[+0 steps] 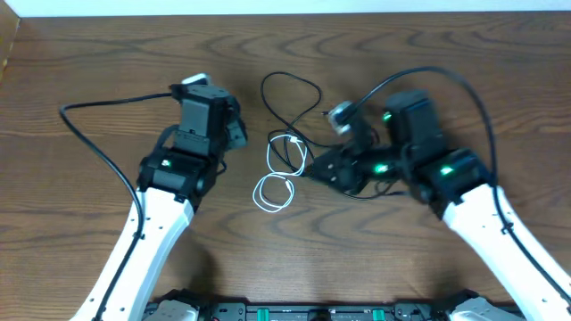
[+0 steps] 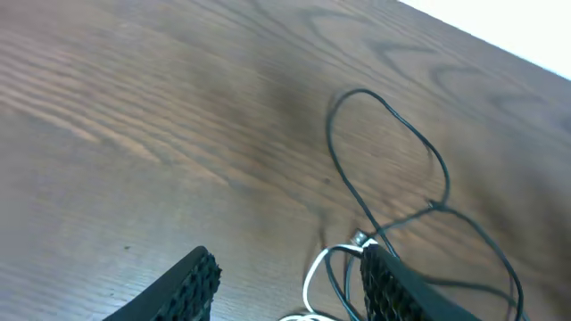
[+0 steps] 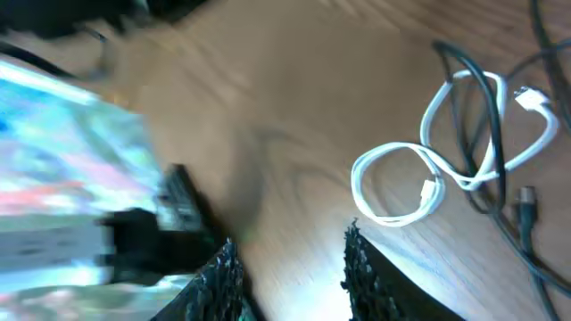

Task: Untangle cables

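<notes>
The black cable [image 2: 332, 134] and white cable [image 3: 355, 178] lie tangled together, left gripper [image 2: 290, 267] at their 9 o'clock and right gripper [image 3: 290, 250] at their 3, both open, probably so each can grab one

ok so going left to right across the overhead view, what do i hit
left arm's black two-finger gripper → thin white looped cable → right arm's black two-finger gripper
</notes>
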Available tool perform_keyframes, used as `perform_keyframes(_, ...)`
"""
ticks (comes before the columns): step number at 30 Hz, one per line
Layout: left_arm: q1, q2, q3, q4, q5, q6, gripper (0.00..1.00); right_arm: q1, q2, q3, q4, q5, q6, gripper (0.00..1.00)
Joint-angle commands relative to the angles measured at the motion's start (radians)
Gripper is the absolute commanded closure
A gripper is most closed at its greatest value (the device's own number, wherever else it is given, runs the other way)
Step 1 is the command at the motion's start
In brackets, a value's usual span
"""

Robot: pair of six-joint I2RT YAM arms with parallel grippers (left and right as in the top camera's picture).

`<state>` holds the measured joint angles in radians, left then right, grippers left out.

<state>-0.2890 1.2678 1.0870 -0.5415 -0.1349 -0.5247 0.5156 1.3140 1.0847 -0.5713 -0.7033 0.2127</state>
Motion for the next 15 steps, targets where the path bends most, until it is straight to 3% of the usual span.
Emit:
perform_keyframes(1,0.023,-0.015,0.008,-0.008,-0.011,-0.038,0.48,0.114,0.007,0.005,-0.007,0.348,-0.001,0.6)
perform_keyframes(5,0.023,-0.015,0.008,-0.017,-0.008,-0.039,0.47,0.245,0.11,0.005,0.031,0.584,0.004,0.56)
perform_keyframes(10,0.023,-0.015,0.008,-0.035,-0.008,-0.038,0.48,0.278,0.272,0.005,0.118,0.747,0.051,0.56)
perform_keyframes(12,0.023,-0.015,0.008,-0.043,-0.008,-0.038,0.47,0.277,0.336,0.005,0.169,0.912,0.123,0.46)
perform_keyframes(15,0.023,-0.015,0.008,-0.048,-0.008,-0.038,0.47,0.277,0.384,0.005,0.214,0.974,0.131,0.33)
